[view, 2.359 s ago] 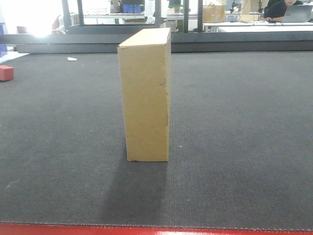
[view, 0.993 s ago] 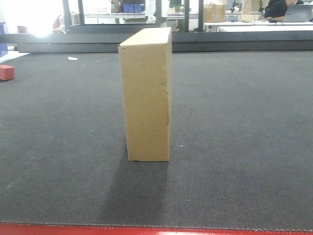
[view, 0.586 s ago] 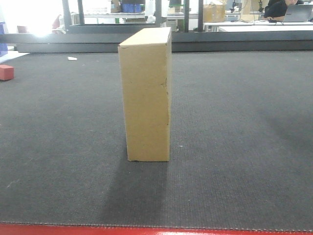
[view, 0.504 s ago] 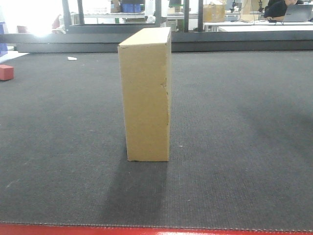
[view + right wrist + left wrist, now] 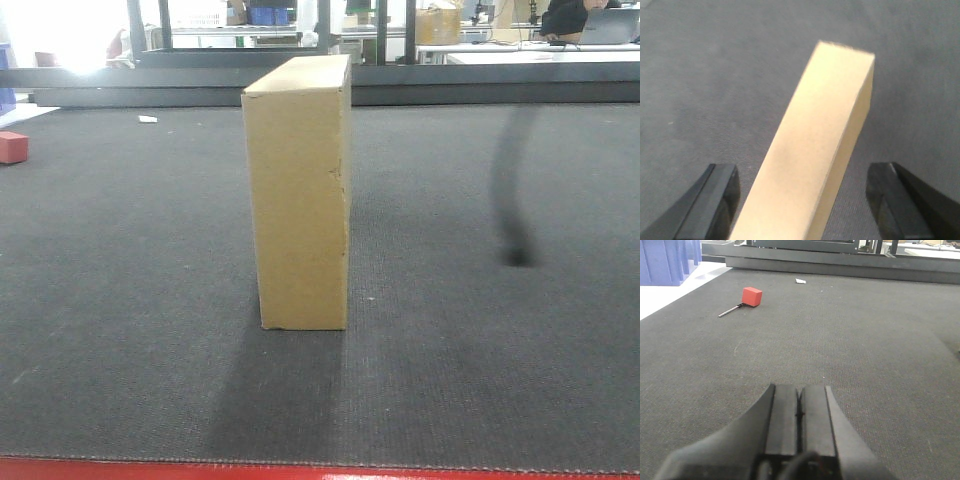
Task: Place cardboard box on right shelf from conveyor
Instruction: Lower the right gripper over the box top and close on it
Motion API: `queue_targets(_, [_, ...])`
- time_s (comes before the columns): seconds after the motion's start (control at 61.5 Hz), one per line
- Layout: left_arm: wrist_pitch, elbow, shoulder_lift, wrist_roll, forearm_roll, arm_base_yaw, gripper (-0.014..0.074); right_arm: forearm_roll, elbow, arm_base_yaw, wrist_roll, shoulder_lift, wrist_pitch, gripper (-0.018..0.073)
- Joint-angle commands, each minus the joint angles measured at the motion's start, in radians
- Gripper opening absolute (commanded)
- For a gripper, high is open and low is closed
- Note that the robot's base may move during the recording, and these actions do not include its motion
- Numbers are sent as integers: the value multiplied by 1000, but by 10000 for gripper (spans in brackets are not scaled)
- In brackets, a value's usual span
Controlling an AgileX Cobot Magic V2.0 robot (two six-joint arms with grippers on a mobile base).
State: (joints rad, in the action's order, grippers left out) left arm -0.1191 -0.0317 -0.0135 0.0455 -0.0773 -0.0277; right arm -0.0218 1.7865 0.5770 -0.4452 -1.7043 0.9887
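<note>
The tall cardboard box (image 5: 298, 200) stands mid-frame on the conveyor (image 5: 480, 350), its long top lined up inside the wide-spread right gripper (image 5: 802, 175), the nearer one; the left gripper (image 5: 799, 400) is pressed together.

The plain tan cardboard box (image 5: 300, 200) is standing upright on its narrow end, slim and tall, with a small nick showing on its right edge, sitting near the middle of the dark grey textured conveyor (image 5: 500, 350), well behind the belt's red front edge.
</note>
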Motion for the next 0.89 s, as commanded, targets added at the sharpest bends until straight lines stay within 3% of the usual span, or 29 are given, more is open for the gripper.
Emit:
queue_targets(0.0, [88,-6,-13,0,-6,-7,-116,-121,137,29,-145,-36,75,614])
queue_targets(0.163, [88,-6,-13,0,-6,-7,-116,-178,260,80,-212,-143,134,614])
queue_targets(0.472, [88,-6,-13,0,-6,-7,-116,-318,281,127,-353,-206,160,614])
queue_targets(0.879, [88,-6,-13,0,-6,-7,-116,-315,279,127,-383,-253,159,614])
